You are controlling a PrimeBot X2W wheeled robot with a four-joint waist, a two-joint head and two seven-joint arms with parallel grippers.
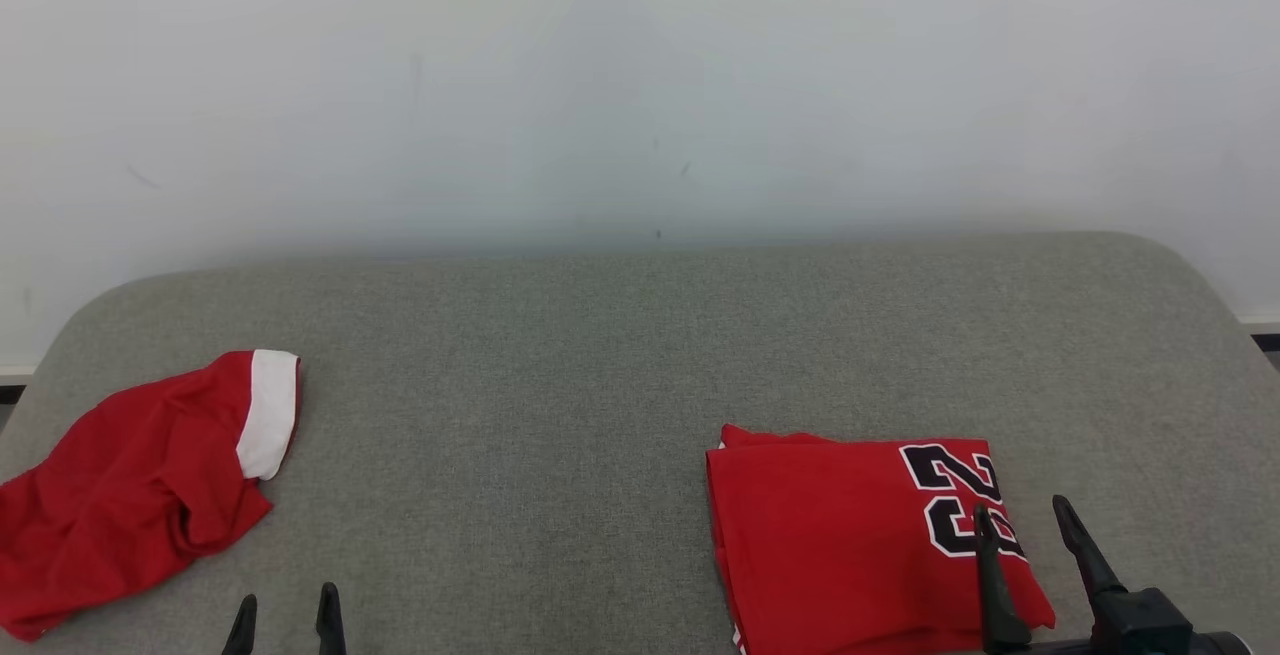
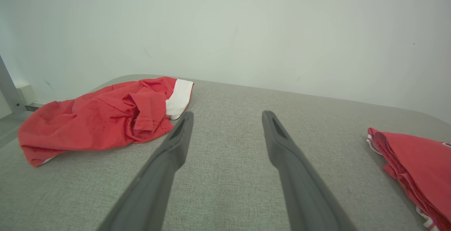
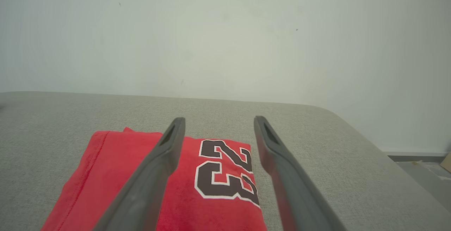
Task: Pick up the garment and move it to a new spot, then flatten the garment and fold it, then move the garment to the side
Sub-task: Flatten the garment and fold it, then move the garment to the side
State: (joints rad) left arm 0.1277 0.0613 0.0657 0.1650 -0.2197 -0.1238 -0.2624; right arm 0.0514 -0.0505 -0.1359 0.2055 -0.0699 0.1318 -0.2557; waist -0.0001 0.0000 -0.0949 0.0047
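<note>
parted fingers (image 3: 169, 146) over folded red jersey (image 3: 105, 174)

The left gripper (image 1: 285, 620) has two slim fingers (image 2: 165, 160), black from afar and matte charcoal up close. They are broad at the root and narrow to blunt, rounded tips. Each has a long shallow slot sunk into its inner face just short of the tip. The right gripper (image 1: 1022, 511) has a matching pair (image 3: 282, 164), with the same slots and the same plain, unmarked surface. Its fingers rise from a black, blocky housing (image 1: 1140, 625) with softened edges.
</note>
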